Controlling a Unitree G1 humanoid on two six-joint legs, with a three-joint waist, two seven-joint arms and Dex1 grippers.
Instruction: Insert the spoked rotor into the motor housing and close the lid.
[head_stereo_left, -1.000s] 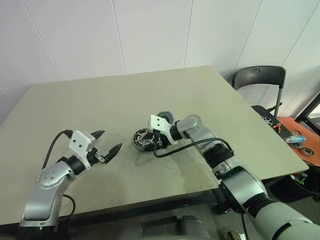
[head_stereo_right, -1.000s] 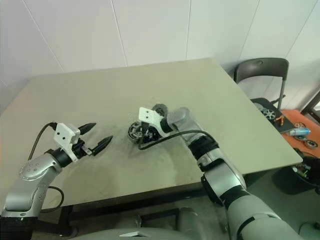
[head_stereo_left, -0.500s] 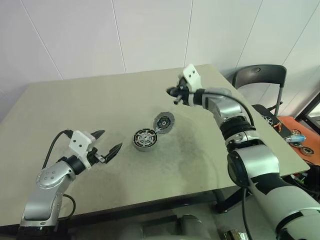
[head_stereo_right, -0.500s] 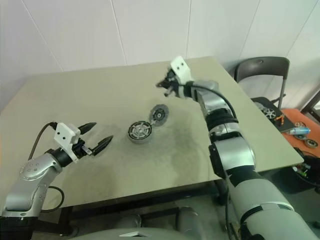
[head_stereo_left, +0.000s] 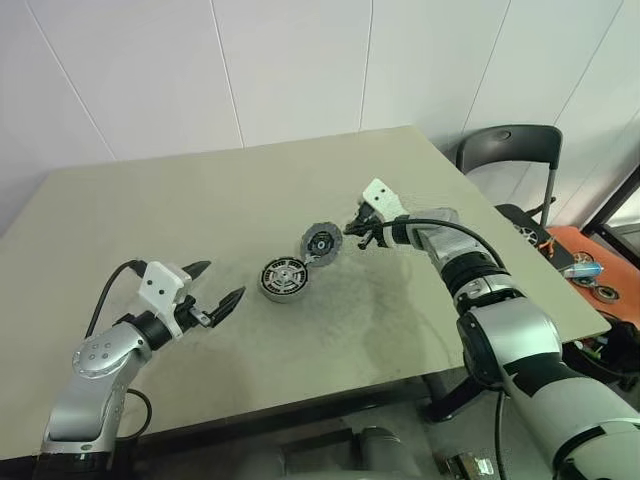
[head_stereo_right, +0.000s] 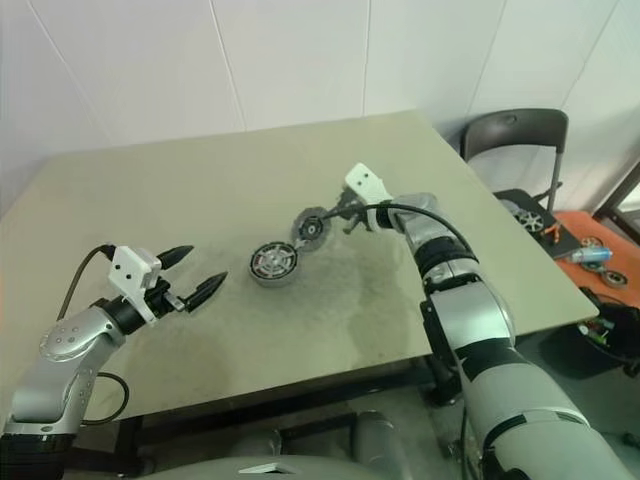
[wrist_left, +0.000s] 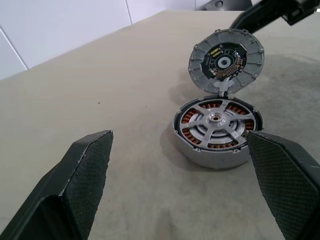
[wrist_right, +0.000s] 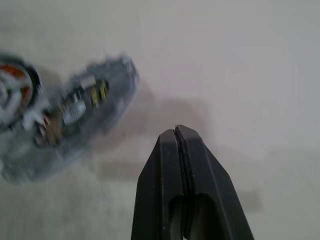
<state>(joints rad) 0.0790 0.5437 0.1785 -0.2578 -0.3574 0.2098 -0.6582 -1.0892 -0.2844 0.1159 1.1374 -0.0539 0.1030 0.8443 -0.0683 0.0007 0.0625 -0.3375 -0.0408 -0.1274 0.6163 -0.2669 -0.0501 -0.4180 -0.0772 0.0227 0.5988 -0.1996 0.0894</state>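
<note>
Closing step: tipping the lid (wrist_left: 226, 61) flat onto the motor housing (wrist_left: 218, 131) looks next; the spoked rotor (wrist_left: 216, 120) already sits inside.
Right gripper (head_stereo_left: 350, 231): clenched, empty, just beside the raised lid's back; a gentle push high on it should fold it over.
Left gripper (head_stereo_left: 212, 292): spread wide, empty, housing ahead of it, apart.
Materials: lid a ribbed silver disc with a greenish board face, leaning on the housing's rim; copper windings under silver spokes; matte counter (head_stereo_left: 200, 210).

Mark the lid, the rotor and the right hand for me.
lid (wrist_left: 226, 60), left wrist view: dark centre of its raised greenish face.
spoked rotor (wrist_left: 216, 118), left wrist view: hub, seated inside the motor housing (wrist_left: 212, 154).
right hand (wrist_right: 180, 134), right wrist view: tips of its shut fingers.
</note>
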